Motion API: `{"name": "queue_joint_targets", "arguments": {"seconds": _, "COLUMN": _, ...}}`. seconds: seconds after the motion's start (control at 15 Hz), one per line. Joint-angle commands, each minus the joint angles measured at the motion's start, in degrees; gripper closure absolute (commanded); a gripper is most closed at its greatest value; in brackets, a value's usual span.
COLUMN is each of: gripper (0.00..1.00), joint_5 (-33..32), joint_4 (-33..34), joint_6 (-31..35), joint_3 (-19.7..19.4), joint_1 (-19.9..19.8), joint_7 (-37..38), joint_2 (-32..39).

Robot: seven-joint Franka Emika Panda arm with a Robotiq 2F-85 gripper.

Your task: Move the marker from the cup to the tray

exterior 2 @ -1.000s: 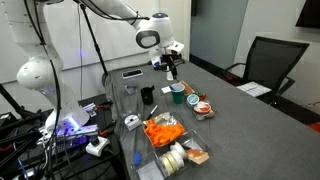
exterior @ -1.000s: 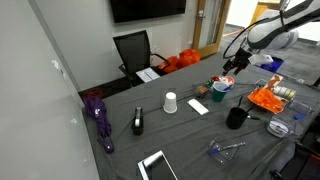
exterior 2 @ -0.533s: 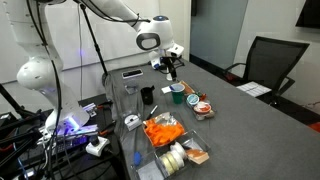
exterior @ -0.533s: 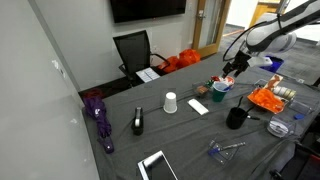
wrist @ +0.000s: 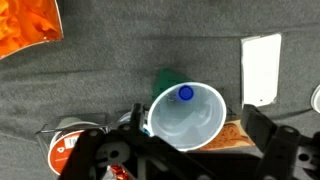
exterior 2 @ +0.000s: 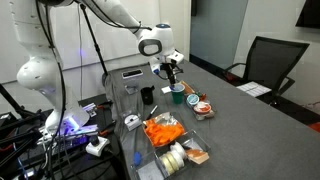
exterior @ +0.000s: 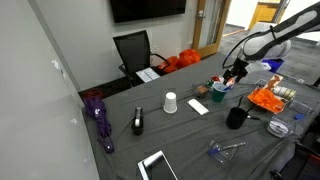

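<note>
The gripper (exterior 2: 172, 73) is now lower over the cup (wrist: 196, 126), jaws open and empty; the marker (wrist: 185, 94) inside seems ready for grasping.

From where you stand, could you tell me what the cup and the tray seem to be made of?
The cup: probably plastic, smooth thin rim, even pale inside. The tray: likely plastic too, clear throughout; finish too blurred to tell.
</note>
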Motion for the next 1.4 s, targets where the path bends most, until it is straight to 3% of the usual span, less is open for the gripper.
{"name": "queue_joint_targets", "arguments": {"seconds": 0.0, "gripper": 0.00, "joint_5": -2.2, "joint_4": -0.1, "joint_6": 0.9, "joint_3": -0.6, "joint_1": 0.3, "joint_7": 1.3, "joint_2": 1.1}}
{"name": "queue_joint_targets", "arguments": {"seconds": 1.0, "gripper": 0.00, "joint_5": -2.6, "joint_4": 0.0, "joint_6": 3.1, "joint_3": -0.4, "joint_1": -0.2, "joint_7": 1.3, "joint_2": 3.2}}
{"name": "queue_joint_targets", "arguments": {"seconds": 1.07, "gripper": 0.25, "joint_5": -2.5, "joint_4": 0.1, "joint_6": 3.2, "joint_3": -0.3, "joint_1": -0.2, "joint_7": 1.1, "joint_2": 3.3}}
{"name": "queue_joint_targets", "arguments": {"seconds": 1.13, "gripper": 0.26, "joint_5": -2.6, "joint_4": 0.1, "joint_6": 3.4, "joint_3": -0.3, "joint_1": -0.3, "joint_7": 0.9, "joint_2": 3.3}}
{"name": "queue_joint_targets", "arguments": {"seconds": 1.33, "gripper": 0.49, "joint_5": -2.9, "joint_4": 0.3, "joint_6": 3.9, "joint_3": -0.6, "joint_1": -0.1, "joint_7": 1.4, "joint_2": 3.7}}
